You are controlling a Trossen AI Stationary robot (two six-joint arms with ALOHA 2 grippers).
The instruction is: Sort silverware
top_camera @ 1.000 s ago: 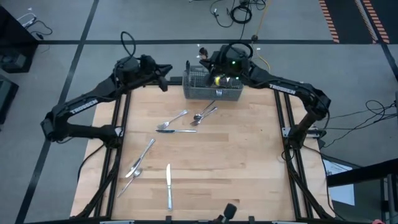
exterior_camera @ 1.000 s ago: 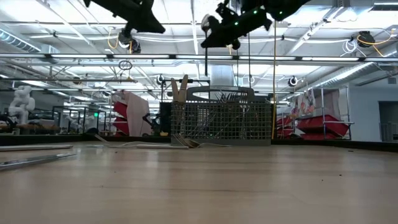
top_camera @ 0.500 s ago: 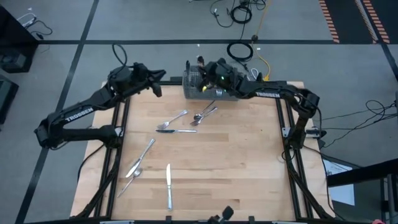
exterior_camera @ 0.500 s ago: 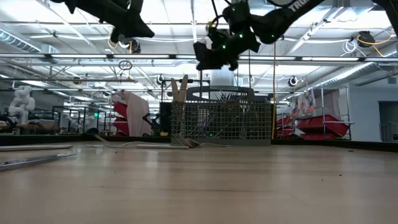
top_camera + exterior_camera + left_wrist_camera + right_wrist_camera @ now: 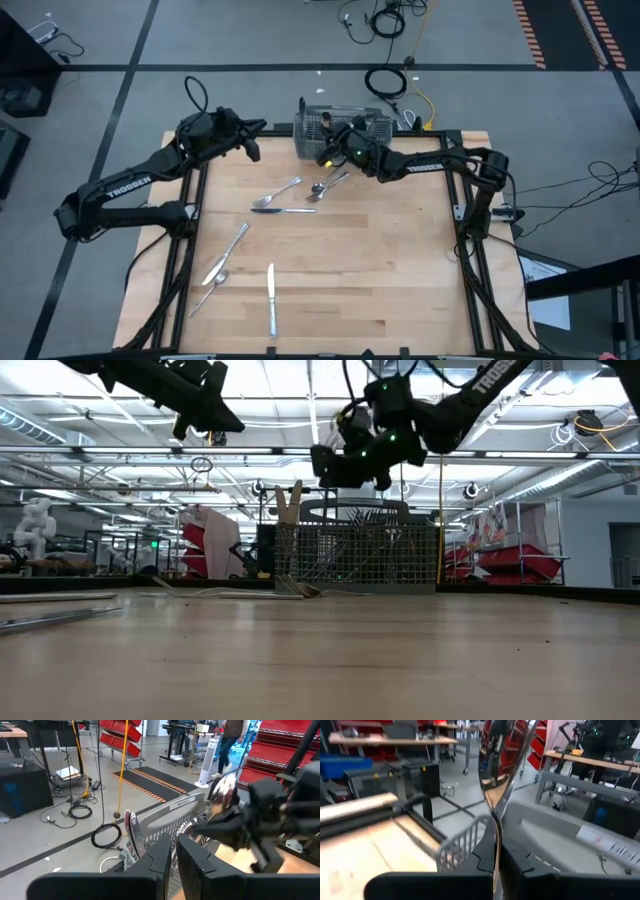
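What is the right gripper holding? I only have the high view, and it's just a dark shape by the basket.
Observer: A spoon. The right wrist view shows the right gripper shut on its handle, with the bowl sticking out past the fingers.
Operator: Is it touching the basket?
Observer: Its handle is down inside the basket, with the bowl above the rim.
Operator: And the left gripper?
Observer: In its wrist view, the left gripper holds nothing and faces the basket.
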